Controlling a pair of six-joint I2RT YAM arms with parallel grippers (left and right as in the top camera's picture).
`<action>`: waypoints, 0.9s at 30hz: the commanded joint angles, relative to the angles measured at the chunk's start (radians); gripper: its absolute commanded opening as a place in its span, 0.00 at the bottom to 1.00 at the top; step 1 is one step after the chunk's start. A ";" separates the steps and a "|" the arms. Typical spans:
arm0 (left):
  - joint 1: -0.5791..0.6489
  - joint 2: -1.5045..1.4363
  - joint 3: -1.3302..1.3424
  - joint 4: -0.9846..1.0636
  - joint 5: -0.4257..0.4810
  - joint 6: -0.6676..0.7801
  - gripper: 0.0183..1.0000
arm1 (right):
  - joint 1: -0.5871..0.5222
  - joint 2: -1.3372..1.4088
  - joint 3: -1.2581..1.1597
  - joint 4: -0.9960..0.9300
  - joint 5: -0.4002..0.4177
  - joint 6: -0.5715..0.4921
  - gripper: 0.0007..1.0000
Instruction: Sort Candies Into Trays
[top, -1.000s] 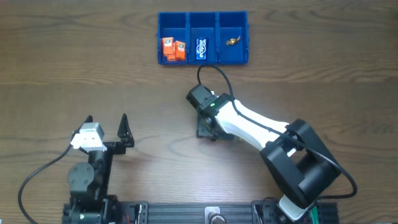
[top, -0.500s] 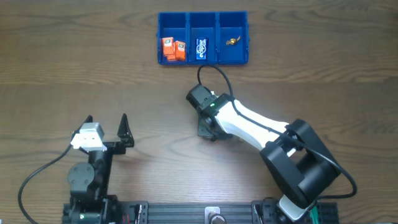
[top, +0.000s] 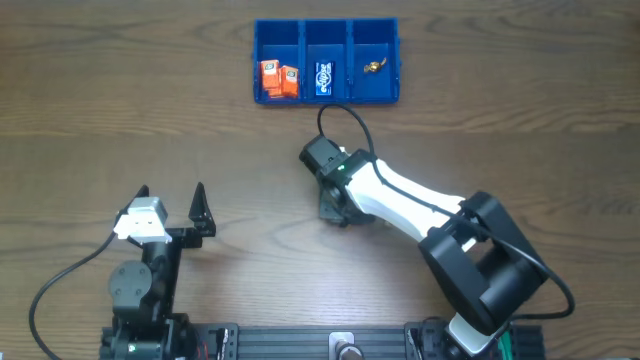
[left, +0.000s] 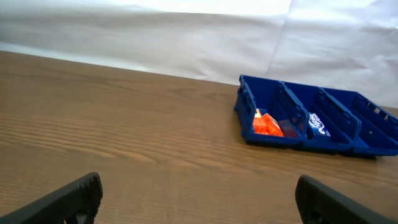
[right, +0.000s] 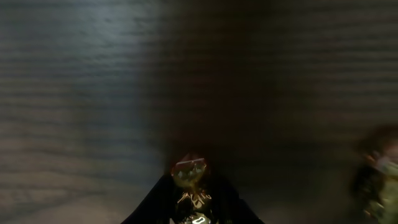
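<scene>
**Gold candy pinched at mid-table, tray well ahead**

Nearest the bases, the left end effector (top: 171, 190) hangs over the table (top: 500, 130) with its fingers spread wide and nothing between them. Farther out, at mid-table, the right end effector (top: 335, 207) is low on the wood. Its fingers look drawn narrow around a gold candy (right: 188, 172). A wrapped piece (right: 379, 177), too blurred to name, lies near it. Farthest off stands the blue tray (top: 326, 100), well apart from the grip. It holds orange candies (top: 278, 78) in its left compartment, a blue candy (top: 323, 74) in the middle and a second gold candy (top: 374, 66) in the right.

The step in hand looks like lifting the pinched candy. To do it well, the arm should probably rise straight up before travelling, so the wrapper neither drags nor twists loose. It can then cross the tray wall and release low over the right compartment, beside its match.

Compared with half a second ago, the right fingers have drawn closer together. Both arms sit in the same spots, and the tray's contents are unchanged.
</scene>
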 joint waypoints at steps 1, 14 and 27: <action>0.005 -0.006 -0.014 -0.043 0.007 0.014 1.00 | -0.076 -0.096 0.190 -0.134 0.100 -0.113 0.18; 0.005 -0.006 -0.014 -0.043 0.007 0.014 1.00 | -0.396 0.255 0.978 -0.319 0.140 -0.465 0.18; 0.005 -0.006 -0.014 -0.043 0.007 0.014 1.00 | -0.435 0.484 1.074 -0.179 0.090 -0.528 0.18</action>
